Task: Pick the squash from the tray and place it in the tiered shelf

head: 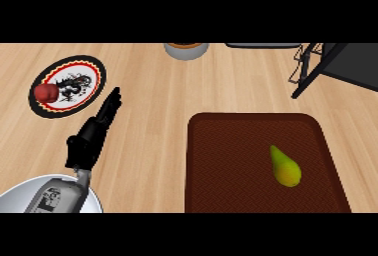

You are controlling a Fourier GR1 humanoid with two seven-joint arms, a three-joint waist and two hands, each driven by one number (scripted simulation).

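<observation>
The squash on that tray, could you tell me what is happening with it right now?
Nothing is handling it yet. The squash lies on the brown tray, untouched. The left hand is open over the counter beside the tray, fingers pointing toward a plate. The right hand is out of view. The black shelf stands at the far right.
</observation>
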